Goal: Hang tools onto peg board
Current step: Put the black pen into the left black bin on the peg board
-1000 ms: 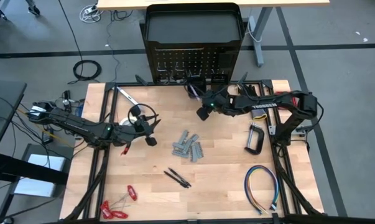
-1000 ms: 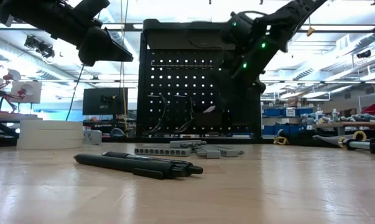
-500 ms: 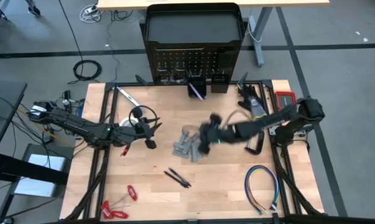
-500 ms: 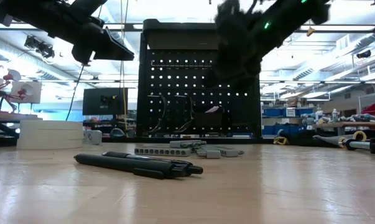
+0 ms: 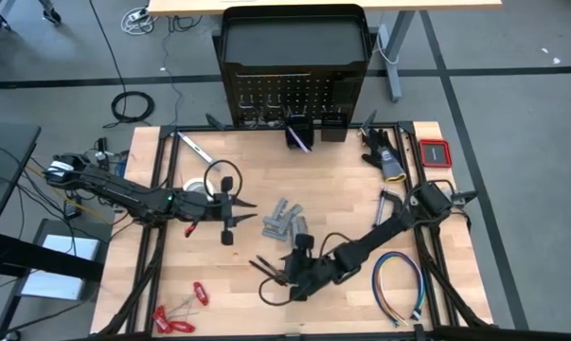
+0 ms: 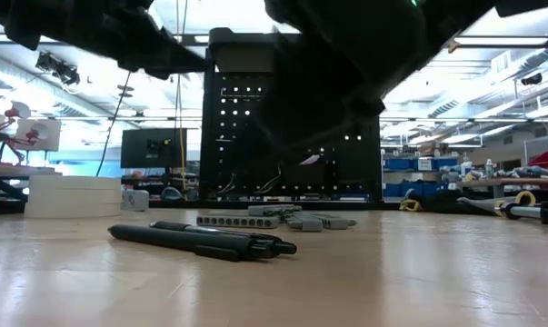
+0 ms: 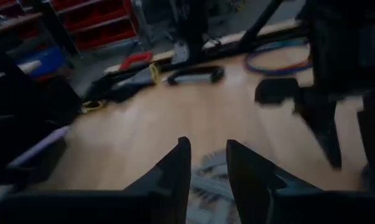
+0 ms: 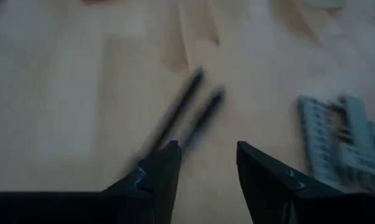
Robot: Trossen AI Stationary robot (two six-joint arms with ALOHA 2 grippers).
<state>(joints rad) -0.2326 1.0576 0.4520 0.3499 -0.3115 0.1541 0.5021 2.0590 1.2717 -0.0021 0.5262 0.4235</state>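
The right gripper, fingers apart and empty, has swung from the peg board at frame top down over the dark pens at lower centre of the bench, likely the next pick.

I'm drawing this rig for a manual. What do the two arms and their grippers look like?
Both arms are dark, slim and jointed. The left gripper and right gripper each end in two flat, tapering black fingers. A small green light glows on the left arm.
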